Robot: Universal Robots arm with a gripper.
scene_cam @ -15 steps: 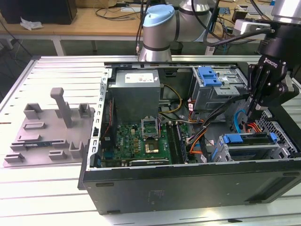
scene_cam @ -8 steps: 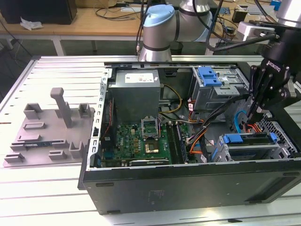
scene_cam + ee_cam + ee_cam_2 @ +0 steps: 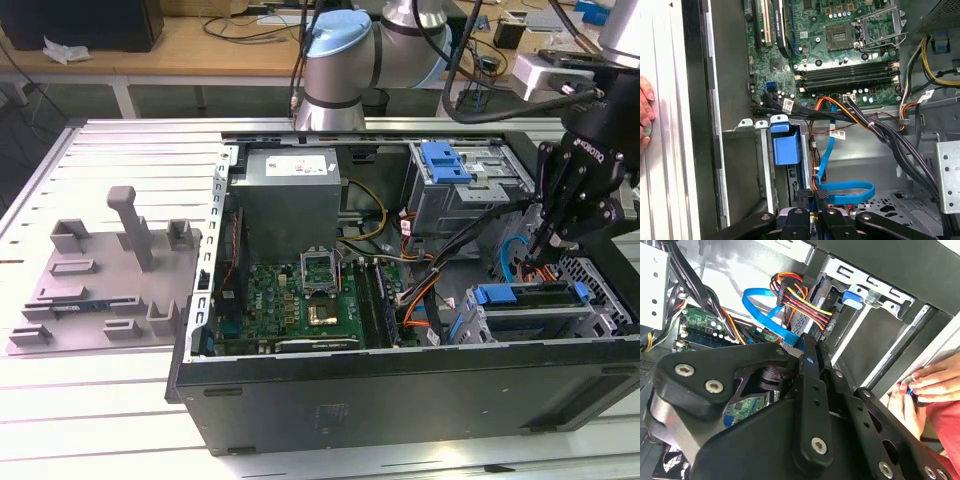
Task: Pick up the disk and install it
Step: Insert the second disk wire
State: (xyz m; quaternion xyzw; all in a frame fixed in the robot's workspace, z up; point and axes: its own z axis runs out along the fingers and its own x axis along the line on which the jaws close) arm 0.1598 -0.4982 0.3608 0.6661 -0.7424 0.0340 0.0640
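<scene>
The disk [image 3: 512, 296] sits on edge inside the lower drive cage [image 3: 600, 290] at the exterior view's right, with its blue carrier rail on top. In the first wrist view its blue carrier [image 3: 786, 150] shows between the cage's metal walls. My black gripper [image 3: 541, 245] hangs just above and behind that cage, at the blue data cable [image 3: 850, 192]. Its fingers are nearly together in both wrist views, so the gripper [image 3: 818, 193] [image 3: 808, 348] is almost shut, with the blue data cable held between them. It is a short way off the disk, not touching it.
The open computer case [image 3: 400, 390] holds a motherboard [image 3: 300, 300], a power supply [image 3: 290, 195] and an upper drive cage with a blue latch [image 3: 445, 160]. Cable bundles [image 3: 880, 130] cross beside the gripper. A person's hands are beside the case, over the table. A grey fixture [image 3: 110, 270] lies outside, on the exterior view's left.
</scene>
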